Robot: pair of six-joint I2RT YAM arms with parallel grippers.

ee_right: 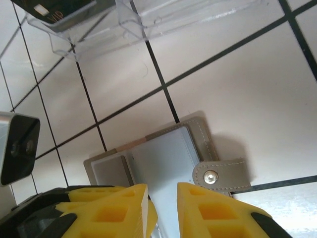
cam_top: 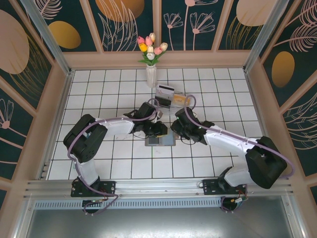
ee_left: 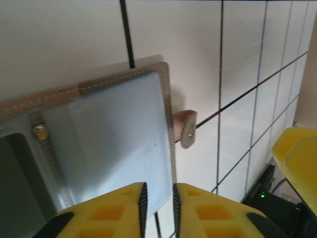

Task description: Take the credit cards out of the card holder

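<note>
1. Card holder (cam_top: 159,141) flat on tiled counter (cam_top: 124,163), btwn both grippers;
2. L gripper (ee_left: 158,192): jaws nearly together at holder's corner; grip can't tell;
3. R gripper (ee_right: 163,192): jaws likewise, over panel beside tab (ee_right: 220,174).

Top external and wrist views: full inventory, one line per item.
card holder: 1, blue-grey, lying open at table centre
credit cards: seemingly 3, one white with a black stripe, one black, one orange, in the tray
clear tray: 1, transparent, behind the holder
vase: 1, white, back centre
tulips: 1 bunch, pink, yellow and white, in the vase
table: 1, white tiles
left gripper: yellow fingers, over the holder
right gripper: yellow fingers, over the holder
</note>
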